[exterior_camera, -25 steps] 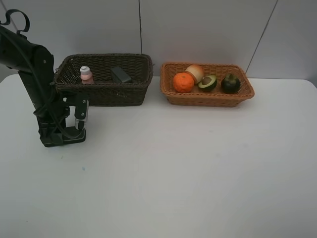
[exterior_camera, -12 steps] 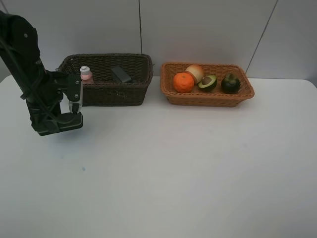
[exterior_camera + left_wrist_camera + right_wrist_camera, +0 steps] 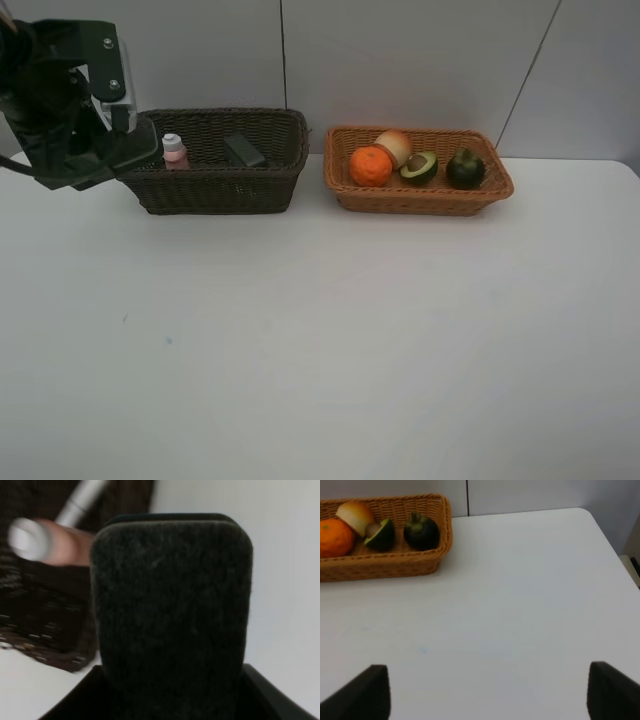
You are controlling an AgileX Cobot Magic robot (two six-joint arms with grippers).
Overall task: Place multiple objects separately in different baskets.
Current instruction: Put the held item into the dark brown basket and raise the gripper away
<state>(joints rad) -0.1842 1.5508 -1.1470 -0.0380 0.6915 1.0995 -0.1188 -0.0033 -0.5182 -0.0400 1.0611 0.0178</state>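
My left gripper (image 3: 122,125) hangs at the left end of the dark brown basket (image 3: 215,185), shut on a dark felt eraser block (image 3: 170,615) that fills the left wrist view. Inside that basket stand a pink bottle (image 3: 174,150) and a dark block (image 3: 244,150); the left wrist view also shows a white marker (image 3: 82,500) there. The light tan basket (image 3: 420,200) holds an orange (image 3: 370,166), a peach-coloured fruit (image 3: 395,146), a halved avocado (image 3: 419,167) and a dark mangosteen (image 3: 465,168). My right gripper (image 3: 490,695) is open over bare table.
The white table (image 3: 330,330) stretches wide in front of both baskets. A grey panelled wall stands right behind them. The table's right edge and corner show in the right wrist view.
My left arm has risen from the table and swung back toward the dark basket's left end, carrying the eraser. The right gripper has stayed still.
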